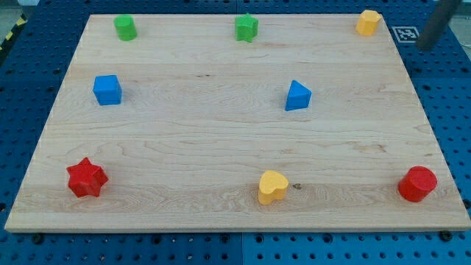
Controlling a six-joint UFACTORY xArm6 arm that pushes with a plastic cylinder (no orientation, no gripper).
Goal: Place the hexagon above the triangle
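The yellow hexagon (368, 22) sits at the board's top right corner. The blue triangle (298, 96) lies right of the board's middle, below and left of the hexagon. My tip (423, 44) shows at the view's top right, off the wooden board (221, 140), over the blue pegboard. It is to the right of the hexagon and a little below it, not touching any block. The rod looks blurred.
A green cylinder (125, 27) and a green star (246, 28) stand along the top edge. A blue cube (107, 90) is at the left. A red star (87, 178), a yellow heart (272, 187) and a red cylinder (417, 184) line the bottom edge.
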